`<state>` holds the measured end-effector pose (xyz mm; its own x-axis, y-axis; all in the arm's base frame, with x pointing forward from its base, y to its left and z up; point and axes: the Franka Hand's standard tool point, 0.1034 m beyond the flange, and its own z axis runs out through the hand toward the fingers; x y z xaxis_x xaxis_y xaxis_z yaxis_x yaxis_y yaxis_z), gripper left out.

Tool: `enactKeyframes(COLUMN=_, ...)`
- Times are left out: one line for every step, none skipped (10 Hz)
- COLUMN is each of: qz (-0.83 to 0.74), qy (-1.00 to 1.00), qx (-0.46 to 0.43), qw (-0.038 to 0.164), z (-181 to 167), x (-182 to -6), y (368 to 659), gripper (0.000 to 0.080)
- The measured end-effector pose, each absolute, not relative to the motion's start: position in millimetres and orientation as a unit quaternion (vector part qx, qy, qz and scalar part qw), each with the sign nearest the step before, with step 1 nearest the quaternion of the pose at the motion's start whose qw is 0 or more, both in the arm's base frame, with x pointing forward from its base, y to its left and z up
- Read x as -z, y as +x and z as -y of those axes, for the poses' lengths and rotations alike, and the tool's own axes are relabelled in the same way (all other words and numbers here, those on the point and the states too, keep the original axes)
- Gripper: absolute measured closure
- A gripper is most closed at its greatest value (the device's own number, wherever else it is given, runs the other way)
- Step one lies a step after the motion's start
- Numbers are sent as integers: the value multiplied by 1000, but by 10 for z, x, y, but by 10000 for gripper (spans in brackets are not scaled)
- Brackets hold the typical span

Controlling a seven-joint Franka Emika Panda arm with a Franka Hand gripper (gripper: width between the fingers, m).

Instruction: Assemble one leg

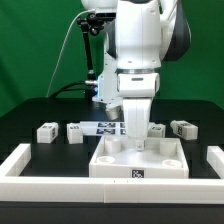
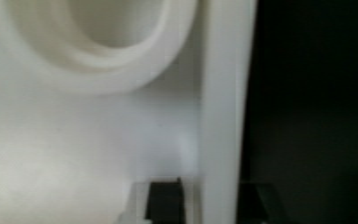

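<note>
Small white legs with tags lie in a row on the black table: two at the exterior view's left [image 1: 47, 130] [image 1: 75, 131], and two at its right [image 1: 183, 127] [image 1: 155, 128], one partly behind the arm. My gripper [image 1: 135, 138] points straight down at the far rim of the large flat white tray-like piece [image 1: 140, 160]. In the wrist view, the dark fingers [image 2: 163, 202] stand on either side of that piece's white wall [image 2: 215, 150], which fills the gap between them. A round recess [image 2: 87, 50] shows beside the wall. No leg is in the gripper.
The marker board [image 1: 107, 127] lies behind the tray-like piece, between the legs. White raised rails stand at the front left [image 1: 20, 162] and front right [image 1: 211, 165] of the table. A green backdrop is behind the arm.
</note>
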<state>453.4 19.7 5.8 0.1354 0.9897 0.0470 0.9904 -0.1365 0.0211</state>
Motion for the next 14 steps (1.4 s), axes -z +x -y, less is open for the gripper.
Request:
enactKeyframes(qz=657, qy=-754, qx=24, qw=8, z=-195, x=-57, y=4532, gripper=732)
enactKeyframes(qz=657, qy=-754, qx=24, qw=8, z=-194, x=-57, y=4532, gripper=750)
enactKeyframes(qz=657, qy=-754, qx=24, qw=8, z=-194, x=-57, y=4532, gripper=750)
enactKeyframes(qz=657, qy=-754, qx=24, qw=8, z=-194, x=-57, y=4532, gripper=750)
enactKeyframes(qz=657, qy=-754, qx=24, qw=8, z=-193, x=-57, y=4532, gripper=750)
enactKeyframes(qz=657, qy=-754, qx=24, qw=8, z=-193, x=-57, y=4532, gripper=750)
enactKeyframes(qz=657, qy=-754, qx=24, qw=8, z=-193, x=-57, y=4532, gripper=750)
enactKeyframes(qz=657, qy=-754, qx=24, qw=8, z=-195, x=-57, y=4533, gripper=750)
enactKeyframes(qz=669, qy=-743, qx=18, qw=11, z=-248, x=-58, y=4573, gripper=749)
enactKeyframes(qz=678, qy=-734, qx=21, qw=11, z=-336, x=-58, y=4663, gripper=749)
enactKeyframes(qz=682, qy=-731, qx=24, qw=12, z=-414, x=-59, y=4716, gripper=749)
enactKeyframes(qz=687, qy=-726, qx=27, qw=14, z=-498, x=-60, y=4757, gripper=749)
enactKeyframes(qz=689, qy=-724, qx=31, qw=15, z=-569, x=-62, y=4800, gripper=749)
enactKeyframes(qz=692, qy=-721, qx=35, qw=16, z=-642, x=-64, y=4834, gripper=749)
